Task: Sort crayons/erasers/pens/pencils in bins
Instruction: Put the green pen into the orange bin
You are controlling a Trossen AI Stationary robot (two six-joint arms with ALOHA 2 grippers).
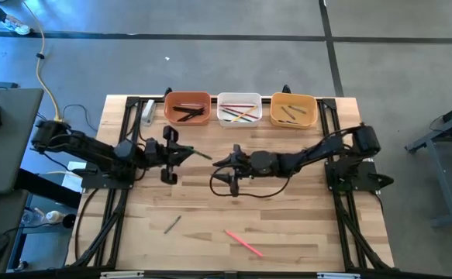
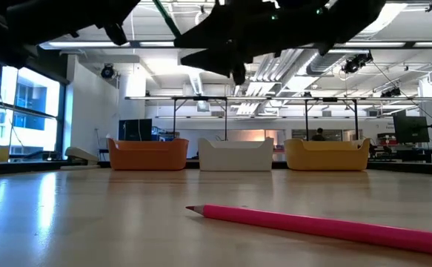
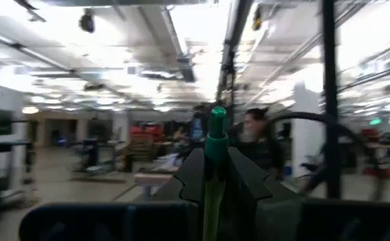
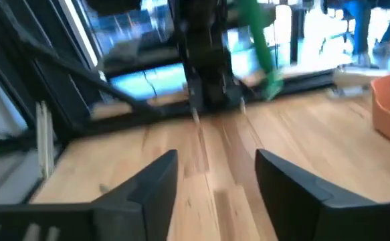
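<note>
Premises are presenting as a large open-plan robotics lab or industrial workshop. A wooden table (image 1: 241,209) is standing on a bare grey concrete floor (image 1: 233,62) crossed by dark marked lines. In the low view, exposed ceiling ducts and pipework (image 2: 304,67) are running across the upper part of the frame, with long strip lights (image 2: 127,44) glowing beneath. Further workbenches and monitors (image 2: 412,127) are filling the background. A yellow cable (image 1: 46,74) is trailing across the floor at upper left.
</note>
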